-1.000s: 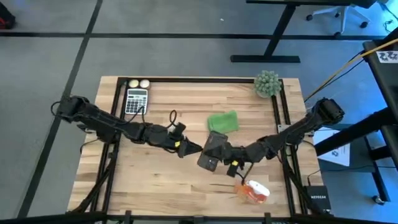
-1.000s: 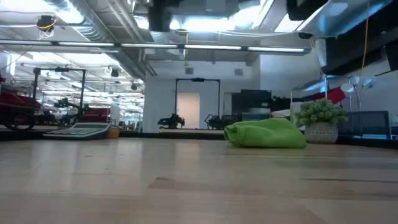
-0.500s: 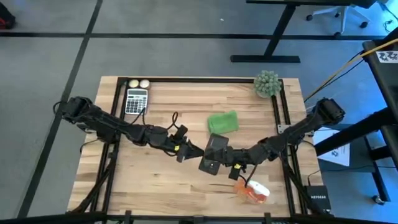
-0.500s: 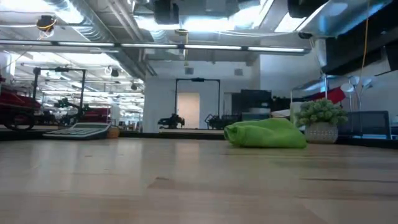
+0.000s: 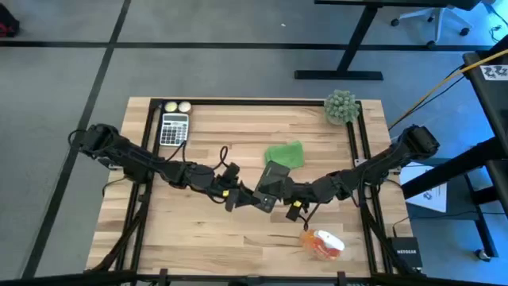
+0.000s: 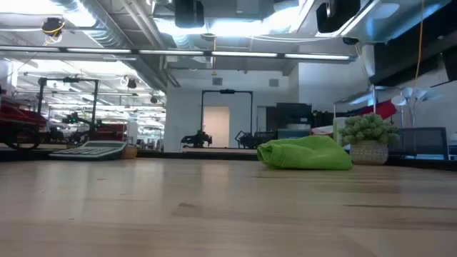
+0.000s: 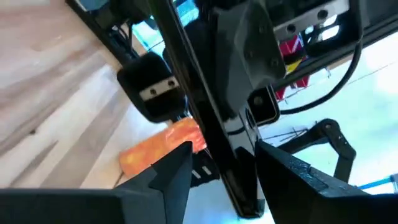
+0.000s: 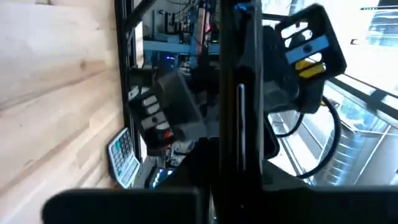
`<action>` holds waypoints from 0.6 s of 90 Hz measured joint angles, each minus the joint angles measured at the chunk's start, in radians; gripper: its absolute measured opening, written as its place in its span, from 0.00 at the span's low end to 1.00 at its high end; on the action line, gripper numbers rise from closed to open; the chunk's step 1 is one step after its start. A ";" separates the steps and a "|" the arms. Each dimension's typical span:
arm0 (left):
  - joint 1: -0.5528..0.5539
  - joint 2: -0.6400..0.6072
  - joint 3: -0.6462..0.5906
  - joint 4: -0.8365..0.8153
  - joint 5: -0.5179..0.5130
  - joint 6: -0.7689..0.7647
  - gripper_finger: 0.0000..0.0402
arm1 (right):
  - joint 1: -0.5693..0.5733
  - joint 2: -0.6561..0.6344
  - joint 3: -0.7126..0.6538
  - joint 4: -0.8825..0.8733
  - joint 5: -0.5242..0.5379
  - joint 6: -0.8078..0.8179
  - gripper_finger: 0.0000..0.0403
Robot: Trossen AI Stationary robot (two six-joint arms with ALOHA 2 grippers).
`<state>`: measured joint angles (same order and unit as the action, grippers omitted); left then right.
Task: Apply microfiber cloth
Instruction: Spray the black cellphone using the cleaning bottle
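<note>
We saw the right jaws (image 5: pixel 268 189) pinching the black phone (image 5: pixel 271 185), edge-on between the left jaws (image 5: pixel 248 197); the microfiber cloth (image 5: pixel 285 154) lay at one o'clock, nearer the right arm; whether the left jaws pinched it we could not tell.

Phone (image 5: pixel 271 186) partly hidden under both grippers.

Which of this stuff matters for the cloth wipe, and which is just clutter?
In the job: microfiber cloth, not yet held; black phone, held up by the right hand; left hand at its other edge.
Lying about: calculator, two small balls, spiky plant, orange object.
</note>
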<state>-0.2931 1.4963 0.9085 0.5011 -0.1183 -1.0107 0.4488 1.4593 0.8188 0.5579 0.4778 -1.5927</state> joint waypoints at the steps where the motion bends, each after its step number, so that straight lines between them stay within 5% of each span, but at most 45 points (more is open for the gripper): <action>1: 0.002 0.000 0.000 0.001 0.004 0.000 0.39 | 0.000 0.000 0.000 -0.001 0.000 0.000 0.04; 19: 0.013 0.005 0.000 0.011 0.008 0.021 0.37 | 0.000 0.000 0.000 0.007 -0.024 0.002 0.04; 54: 0.027 0.048 -0.004 0.076 0.026 0.027 0.08 | -0.005 -0.003 -0.002 -0.036 -0.027 -0.004 0.04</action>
<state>-0.2661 1.5443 0.9047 0.5768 -0.0924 -0.9840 0.4438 1.4559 0.8173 0.5224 0.4511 -1.5970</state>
